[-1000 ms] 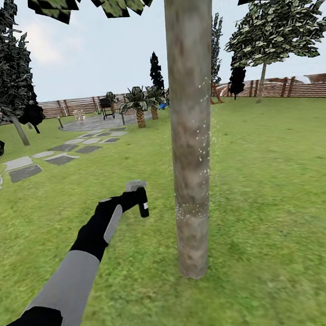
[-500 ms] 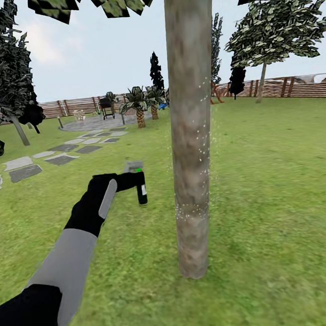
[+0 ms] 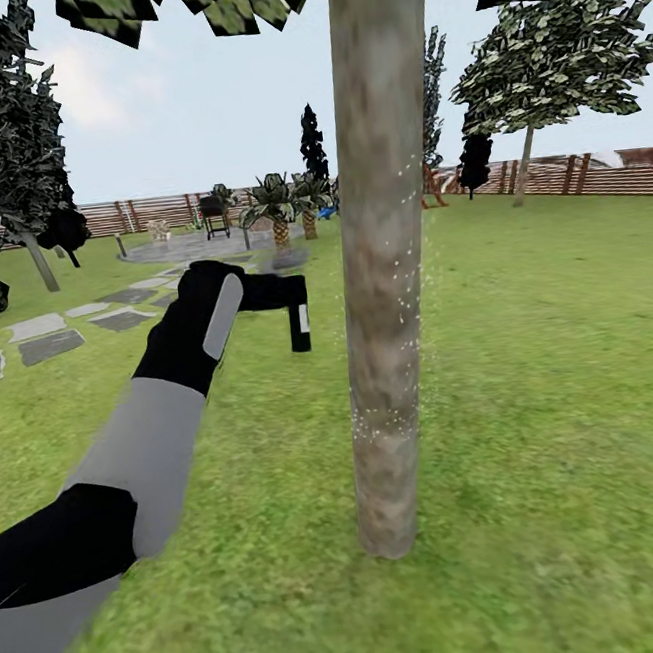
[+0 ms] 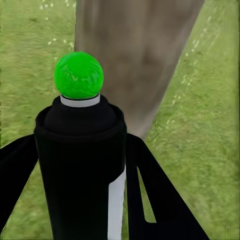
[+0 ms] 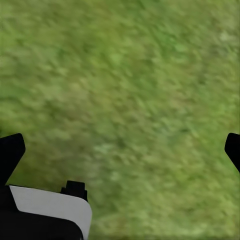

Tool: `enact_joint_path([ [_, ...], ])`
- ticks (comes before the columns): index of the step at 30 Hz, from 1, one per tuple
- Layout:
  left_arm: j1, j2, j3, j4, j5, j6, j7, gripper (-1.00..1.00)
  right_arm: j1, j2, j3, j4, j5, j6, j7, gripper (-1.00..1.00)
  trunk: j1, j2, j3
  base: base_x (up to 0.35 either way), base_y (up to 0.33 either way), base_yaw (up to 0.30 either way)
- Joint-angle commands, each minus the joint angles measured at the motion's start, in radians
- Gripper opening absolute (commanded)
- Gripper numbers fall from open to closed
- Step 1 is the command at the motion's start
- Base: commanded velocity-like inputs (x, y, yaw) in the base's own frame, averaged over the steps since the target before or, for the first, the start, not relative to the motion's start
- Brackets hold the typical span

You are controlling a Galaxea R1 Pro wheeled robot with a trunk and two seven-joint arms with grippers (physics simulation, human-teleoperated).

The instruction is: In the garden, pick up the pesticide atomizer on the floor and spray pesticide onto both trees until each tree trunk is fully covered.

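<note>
One bottle [image 3: 299, 327], clamped upright in the left gripper [image 3: 281, 293], just beside the trunk [image 3: 385, 260] on its left side, not touching. Green button [image 4: 78, 75] on top; spray head facing the bark, trunk straight ahead in the left wrist view. White specks [image 3: 404, 298] scattered mid-trunk. Right gripper [image 5: 120, 150] spread apart over grass [image 5: 125, 75], holding nothing.

My fingers [image 4: 150, 190] look like matt black plastic, closed on the pesticide atomizer [image 4: 80, 165], whose dark body seems smooth and dull with a glossy green dot [image 4: 78, 75] on top. The tree trunk [image 3: 385, 260] is rough, mottled grey-brown bark. The lawn [image 3: 555, 393] is coarse, matt grass.
</note>
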Motion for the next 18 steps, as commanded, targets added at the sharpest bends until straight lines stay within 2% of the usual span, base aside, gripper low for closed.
enact_joint_path([
  [1,-0.018,-0.001,0.000,0.000,-0.002,0.011,0.000,-1.00,0.000,0.000,0.000,0.000,0.000,0.000,0.000,1.00,0.000,0.000,0.000,0.000,0.000,0.000],
  [5,-0.093,-0.002,0.000,0.015,-0.001,0.030,0.000,-1.00,0.000,0.000,0.000,0.000,0.000,0.000,0.014,1.00,0.000,0.000,0.000,0.000,0.000,0.000],
  [6,-0.126,-0.005,0.000,0.044,-0.001,0.031,0.000,-1.00,0.000,0.000,0.000,0.000,0.000,0.000,0.024,1.00,0.000,0.000,0.000,0.000,0.000,0.000],
  [11,-0.211,-0.022,0.000,0.099,-0.001,0.032,0.000,-1.00,0.000,-0.001,0.000,0.000,0.000,0.004,0.033,1.00,0.000,0.000,0.000,0.000,0.000,0.000],
  [18,-0.269,-0.024,0.001,0.104,-0.001,0.033,-0.001,-1.00,0.000,-0.001,0.000,0.000,0.000,0.005,0.034,1.00,0.000,0.000,0.000,0.000,0.000,0.000],
])
